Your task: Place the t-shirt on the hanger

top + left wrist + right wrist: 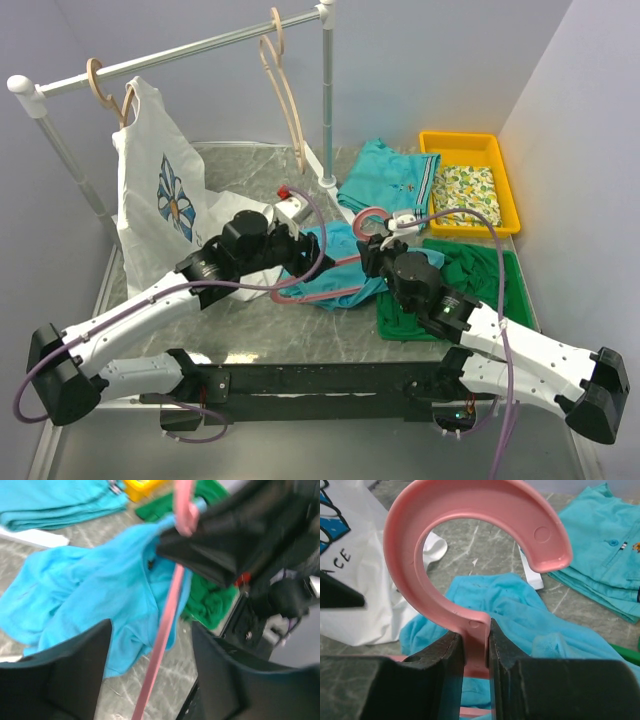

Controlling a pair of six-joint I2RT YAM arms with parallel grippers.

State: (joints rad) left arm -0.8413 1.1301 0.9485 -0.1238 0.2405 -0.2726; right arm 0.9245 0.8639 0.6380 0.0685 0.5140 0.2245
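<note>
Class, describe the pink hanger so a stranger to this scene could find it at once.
Start at the clothes rail at the back and come forward to the middle, where the crumpled turquoise-blue t-shirt lies. The hanger is over it, its neck pinched in the right hand. It alone is pink; the beige hangers hang on the rail.

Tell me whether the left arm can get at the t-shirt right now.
Probably yes. The left fingers are open and well above the t-shirt, with nothing covering it. Only a bar of the hanger runs between them, held at its neck by the right fingers, so a grasp might catch it too.
</note>
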